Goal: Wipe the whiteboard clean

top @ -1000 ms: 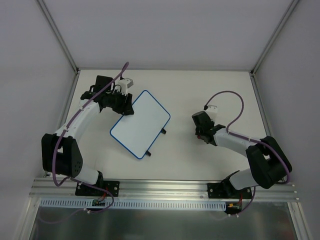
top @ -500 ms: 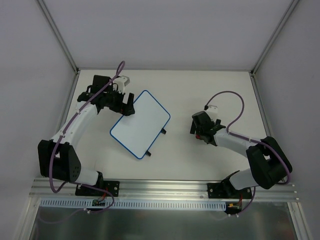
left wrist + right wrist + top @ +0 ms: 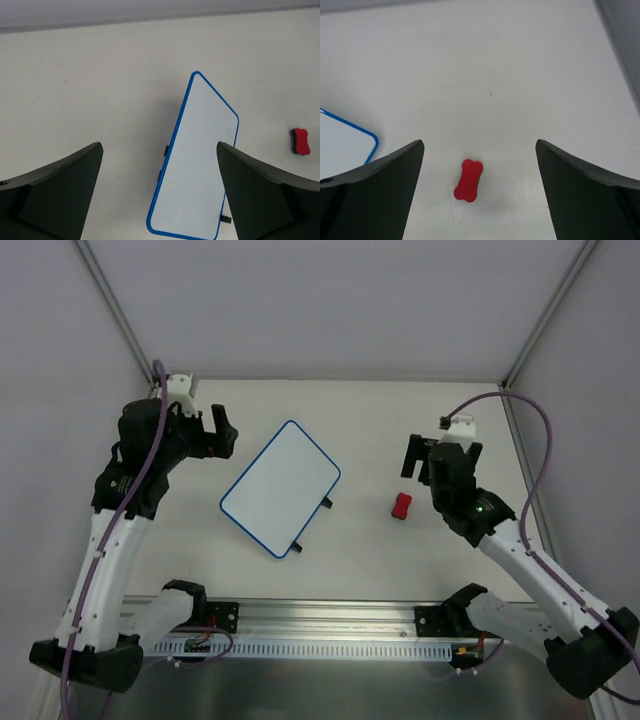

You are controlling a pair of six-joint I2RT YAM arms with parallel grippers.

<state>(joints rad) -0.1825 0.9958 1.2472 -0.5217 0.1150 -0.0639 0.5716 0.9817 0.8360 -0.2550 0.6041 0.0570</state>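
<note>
The whiteboard lies flat and slanted on the table, blue-rimmed, its white face bare of marks; it also shows in the left wrist view and as a corner in the right wrist view. My left gripper hangs open, raised and off the board's upper left edge, with nothing between its fingers. A small red bone-shaped eraser lies on the table right of the board. My right gripper is open above it, not touching it; the eraser shows between the spread fingers.
Light walls and slanted metal posts close in the table on the left, back and right. An aluminium rail with both arm bases runs along the near edge. The eraser shows at the right edge of the left wrist view.
Both arms rose and drew back. The left gripper opened and left the board's upper edge. The right gripper opened, and the red eraser now lies free on the table.
</note>
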